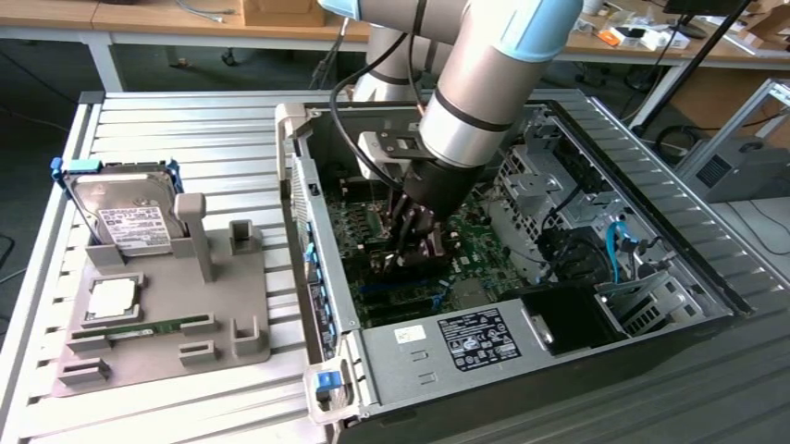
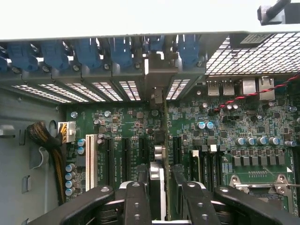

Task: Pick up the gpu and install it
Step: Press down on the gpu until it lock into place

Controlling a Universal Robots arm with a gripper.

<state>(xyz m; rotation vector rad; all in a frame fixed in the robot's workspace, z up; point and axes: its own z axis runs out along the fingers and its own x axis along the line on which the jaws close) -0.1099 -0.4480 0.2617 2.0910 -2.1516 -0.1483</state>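
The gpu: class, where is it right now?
In the exterior view, the gpu stands on edge inside the computer case, held by the gripper over the motherboard.

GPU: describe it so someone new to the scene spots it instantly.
Look inside the open computer case, over the green motherboard. The pincer holds the gpu edge-on, its silver bracket up at the rear slot openings. Unlike the empty black slots either side, it stands upright.

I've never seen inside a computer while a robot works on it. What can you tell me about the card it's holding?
The gpu is a thin card seen edge-on, standing upright between the gripper fingers, which clamp it from both sides. Its silver metal bracket reaches the case's rear slot openings. Its lower edge lines up with a black motherboard slot; whether it is fully seated cannot be told.
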